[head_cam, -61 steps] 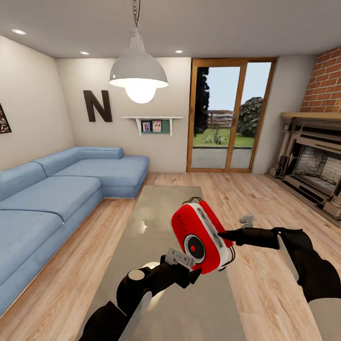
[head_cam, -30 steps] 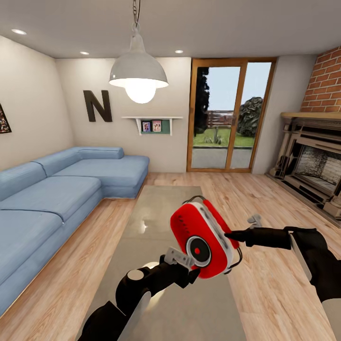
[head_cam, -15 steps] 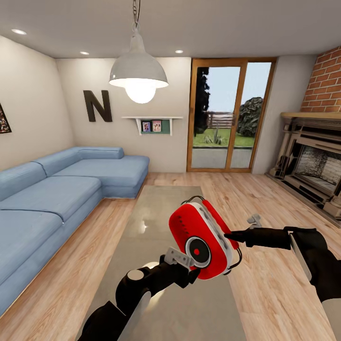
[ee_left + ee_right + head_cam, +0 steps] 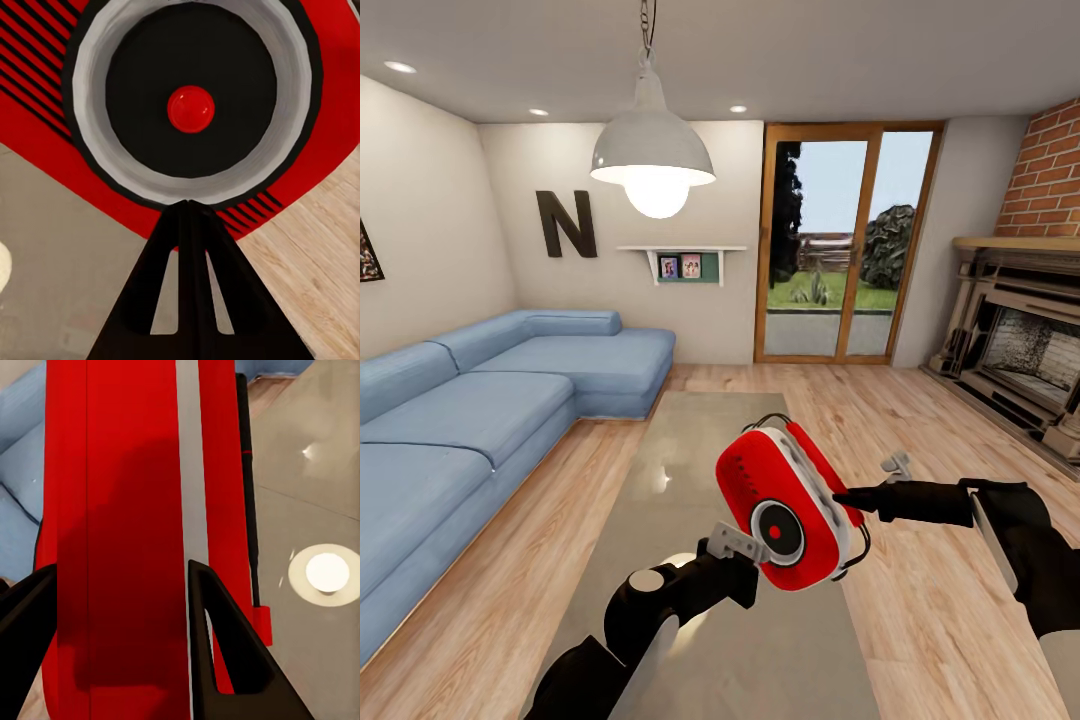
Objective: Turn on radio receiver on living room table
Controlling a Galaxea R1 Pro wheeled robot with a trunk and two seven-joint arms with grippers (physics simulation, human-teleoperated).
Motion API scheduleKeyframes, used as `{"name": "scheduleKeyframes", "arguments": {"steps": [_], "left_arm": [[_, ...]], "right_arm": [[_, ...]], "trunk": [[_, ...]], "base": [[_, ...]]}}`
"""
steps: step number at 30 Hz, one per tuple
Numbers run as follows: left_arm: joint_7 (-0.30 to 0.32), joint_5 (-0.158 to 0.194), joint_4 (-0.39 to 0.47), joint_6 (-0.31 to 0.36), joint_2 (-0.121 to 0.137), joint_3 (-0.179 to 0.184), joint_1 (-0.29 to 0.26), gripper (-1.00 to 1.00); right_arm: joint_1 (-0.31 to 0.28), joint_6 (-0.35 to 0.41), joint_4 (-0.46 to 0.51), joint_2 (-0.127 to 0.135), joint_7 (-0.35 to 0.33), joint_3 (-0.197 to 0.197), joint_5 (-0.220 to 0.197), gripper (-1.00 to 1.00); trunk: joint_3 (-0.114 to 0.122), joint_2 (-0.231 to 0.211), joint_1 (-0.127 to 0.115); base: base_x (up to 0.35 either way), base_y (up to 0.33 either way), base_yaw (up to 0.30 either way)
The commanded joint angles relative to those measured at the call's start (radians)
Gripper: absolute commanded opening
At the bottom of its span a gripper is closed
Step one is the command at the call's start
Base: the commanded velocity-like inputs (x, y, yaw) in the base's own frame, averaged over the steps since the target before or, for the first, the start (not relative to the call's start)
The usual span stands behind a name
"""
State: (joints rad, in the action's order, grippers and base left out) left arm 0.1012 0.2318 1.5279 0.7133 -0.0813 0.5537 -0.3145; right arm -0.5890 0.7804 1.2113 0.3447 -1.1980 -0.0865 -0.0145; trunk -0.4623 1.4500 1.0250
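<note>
Right gripper [image 4: 120, 607]: fingers [image 4: 225, 645] spread around the radio receiver [image 4: 788, 505], pinching its red body from the side, held in the air above the coffee table [image 4: 690, 450]. Left gripper [image 4: 189, 206]: fingers pressed together, tip just beside the round dial [image 4: 191, 105]. Looks light, rigid, smooth-shelled, likely slippery; flat sides suit the hold better than the thin wire handle [image 4: 765, 421].
</note>
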Motion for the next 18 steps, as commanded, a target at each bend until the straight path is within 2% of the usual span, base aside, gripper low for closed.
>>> {"name": "scheduleKeyframes", "arguments": {"steps": [1,18], "left_arm": [[0.0,0.0,0.0,0.0,0.0,0.0,0.0,-1.0],[0.002,0.003,0.02,-0.001,-0.011,0.004,0.0,-1.0]], "right_arm": [[0.0,0.002,0.001,0.0,0.0,0.0,-0.005,-1.0],[0.0,0.003,0.001,-0.006,0.0,0.004,-0.005,-1.0]], "trunk": [[0.0,0.0,0.0],[0.0,0.0,0.0]], "base": [[0.0,0.0,0.0],[0.0,0.0,0.0]]}}
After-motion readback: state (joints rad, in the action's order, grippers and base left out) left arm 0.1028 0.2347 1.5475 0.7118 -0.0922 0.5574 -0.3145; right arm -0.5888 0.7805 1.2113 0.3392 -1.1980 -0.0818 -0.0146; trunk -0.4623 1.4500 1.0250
